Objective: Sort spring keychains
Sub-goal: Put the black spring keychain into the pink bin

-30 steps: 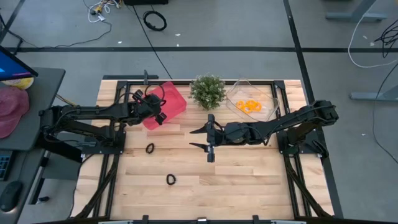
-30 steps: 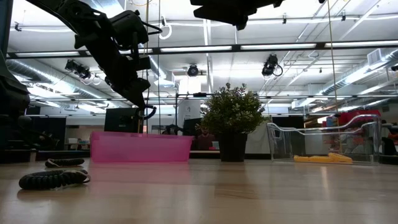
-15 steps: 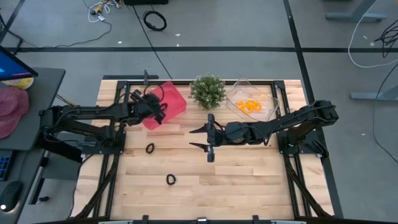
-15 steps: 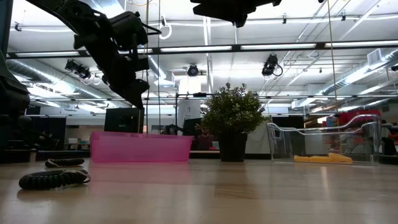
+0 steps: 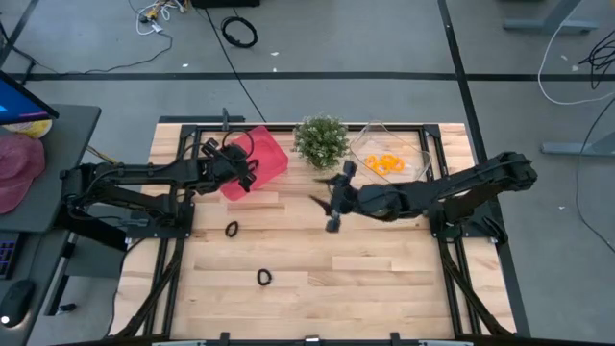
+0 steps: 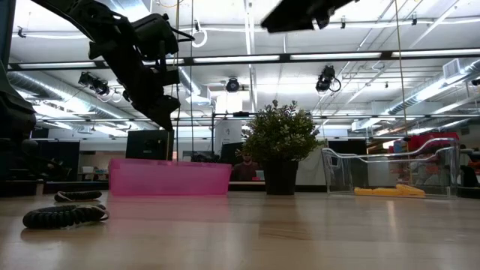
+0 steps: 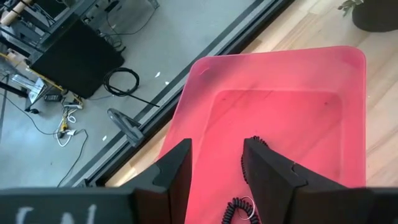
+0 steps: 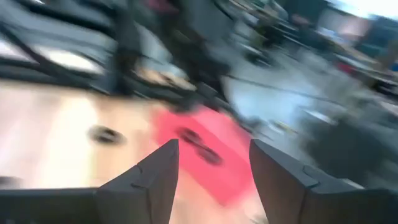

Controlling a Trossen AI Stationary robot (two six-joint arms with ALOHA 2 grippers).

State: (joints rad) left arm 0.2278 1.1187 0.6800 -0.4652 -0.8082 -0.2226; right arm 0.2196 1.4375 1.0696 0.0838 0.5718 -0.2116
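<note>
Small coiled black spring keychains [image 5: 232,229]

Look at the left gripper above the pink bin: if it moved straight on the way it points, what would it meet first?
Probably the pink bin floor, near the black spring keychain lying inside; the left gripper is open and empty, though depth is uncertain.

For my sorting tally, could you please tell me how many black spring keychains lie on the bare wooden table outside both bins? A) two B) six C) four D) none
A: the high view shows one black spring keychain and a second on the table's boards.
</note>
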